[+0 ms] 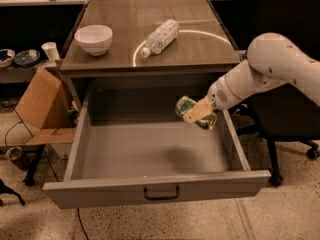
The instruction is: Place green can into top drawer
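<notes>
wide grey top drawer [150,190] hanging open, loads of room over its floor | tan two-finger gripper [196,113] clamped on mottled green can [186,105] above right-rear corner | tight spots: right drawer wall just beside, brown tabletop edge [150,70] above-behind

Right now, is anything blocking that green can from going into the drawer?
Nothing visible. The end effector holds the green can over the open top drawer, near its right wall; only bare floor lies below.
</notes>
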`<action>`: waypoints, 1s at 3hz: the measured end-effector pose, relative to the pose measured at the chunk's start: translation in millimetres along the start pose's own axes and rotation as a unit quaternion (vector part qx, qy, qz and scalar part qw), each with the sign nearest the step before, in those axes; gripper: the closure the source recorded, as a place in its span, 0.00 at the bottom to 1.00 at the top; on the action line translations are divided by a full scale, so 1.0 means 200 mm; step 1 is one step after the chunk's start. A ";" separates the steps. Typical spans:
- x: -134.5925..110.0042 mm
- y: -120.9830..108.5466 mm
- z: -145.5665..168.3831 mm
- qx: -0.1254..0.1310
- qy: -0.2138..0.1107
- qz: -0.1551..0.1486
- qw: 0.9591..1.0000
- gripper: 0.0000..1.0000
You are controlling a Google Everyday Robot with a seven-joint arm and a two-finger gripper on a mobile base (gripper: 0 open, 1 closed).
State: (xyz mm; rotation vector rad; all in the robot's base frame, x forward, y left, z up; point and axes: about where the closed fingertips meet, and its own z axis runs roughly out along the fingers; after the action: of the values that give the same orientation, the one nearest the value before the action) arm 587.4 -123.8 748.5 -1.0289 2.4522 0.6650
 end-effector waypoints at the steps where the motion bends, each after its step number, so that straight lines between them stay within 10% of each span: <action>1: 0.17 0.02 0.20 -0.016 0.032 0.005 0.999 1.00; 3: 0.36 0.02 0.46 -0.014 0.063 0.025 0.998 0.82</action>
State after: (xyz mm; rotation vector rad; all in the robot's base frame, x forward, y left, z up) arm 554.2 -109.0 637.4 -1.0540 2.5918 0.6709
